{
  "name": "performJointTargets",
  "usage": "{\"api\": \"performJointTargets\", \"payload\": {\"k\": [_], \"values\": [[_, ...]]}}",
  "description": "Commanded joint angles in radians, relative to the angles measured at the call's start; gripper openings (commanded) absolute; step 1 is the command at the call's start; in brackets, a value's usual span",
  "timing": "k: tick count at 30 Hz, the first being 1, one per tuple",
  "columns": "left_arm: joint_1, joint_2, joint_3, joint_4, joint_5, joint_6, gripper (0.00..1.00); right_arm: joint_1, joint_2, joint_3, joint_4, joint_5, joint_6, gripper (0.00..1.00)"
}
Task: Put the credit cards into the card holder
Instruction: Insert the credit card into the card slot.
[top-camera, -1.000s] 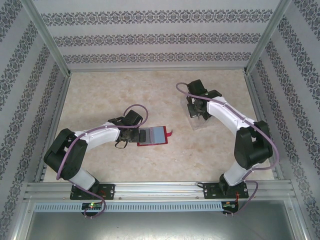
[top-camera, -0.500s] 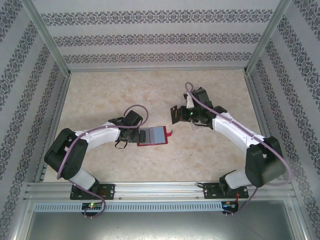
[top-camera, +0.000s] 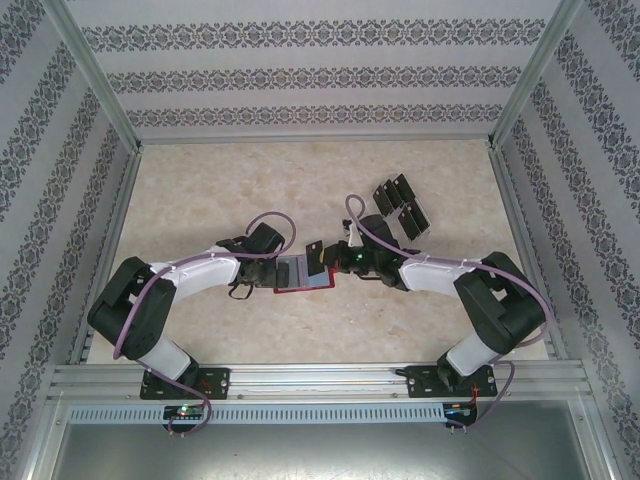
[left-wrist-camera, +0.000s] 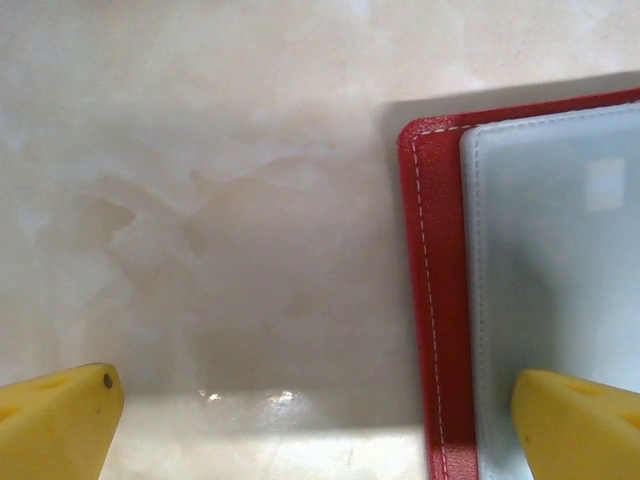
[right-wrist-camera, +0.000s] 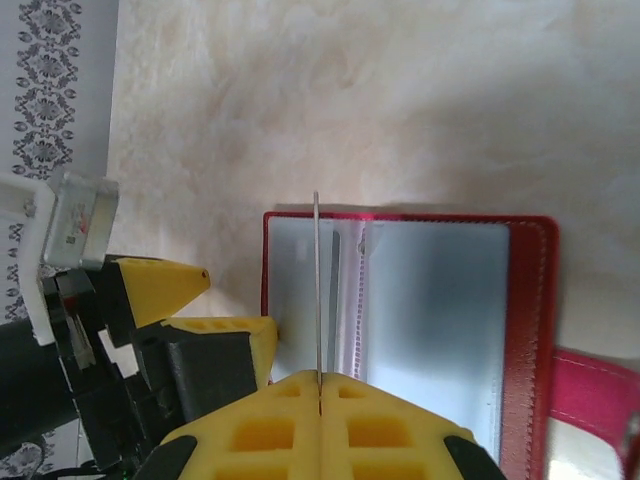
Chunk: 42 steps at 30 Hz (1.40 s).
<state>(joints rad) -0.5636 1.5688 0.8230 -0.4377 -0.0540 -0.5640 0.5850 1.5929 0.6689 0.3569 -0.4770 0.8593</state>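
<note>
One card (right-wrist-camera: 317, 290) is pinched edge-on between the closed fingers of the right gripper (right-wrist-camera: 318, 390). It is held upright over the open wallet (right-wrist-camera: 440, 310), which lies flat near the middle of the desk (top-camera: 200, 180), a little toward the near edge. From the right wrist's angle the card's thin edge hangs above the half of the pale inner pockets nearest the other arm, just beside the fold, and I can't tell whether it touches the lining. The left gripper (top-camera: 266, 270) sits at the wallet's left edge with its fingers spread wide, clasping nothing. One yellow fingertip (left-wrist-camera: 575, 425) lies over the pale pocket and the other is over bare desk, so it looks to be pinning the wallet flat, though I can't be sure of contact. A few other cards (top-camera: 400, 205) stand well apart, toward the far right corner of the desk. To my eye the step in hand is getting this card into a pocket, with most of the job yet to do. The next move seems to call for tipping the card down toward flat, lining its leading edge up with a pocket mouth and sliding it in gently while the left gripper steadies the wallet. A card that catches the pocket lip could shove the wallet sideways instead.
</note>
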Motion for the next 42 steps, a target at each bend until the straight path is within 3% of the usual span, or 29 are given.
{"api": "performJointTargets", "payload": {"k": [1, 14, 42], "values": [[-0.010, -0.008, -0.016, -0.062, -0.030, 0.015, 1.00, 0.004, 0.030, -0.035, 0.167, -0.018, 0.028, 0.00], [-0.010, -0.009, -0.026, -0.058, -0.031, 0.009, 1.00, 0.038, 0.129, -0.085, 0.334, -0.026, 0.068, 0.00], [-0.009, -0.009, -0.036, -0.044, -0.024, 0.006, 1.00, 0.053, 0.205, -0.112, 0.433, -0.040, 0.114, 0.00]]}}
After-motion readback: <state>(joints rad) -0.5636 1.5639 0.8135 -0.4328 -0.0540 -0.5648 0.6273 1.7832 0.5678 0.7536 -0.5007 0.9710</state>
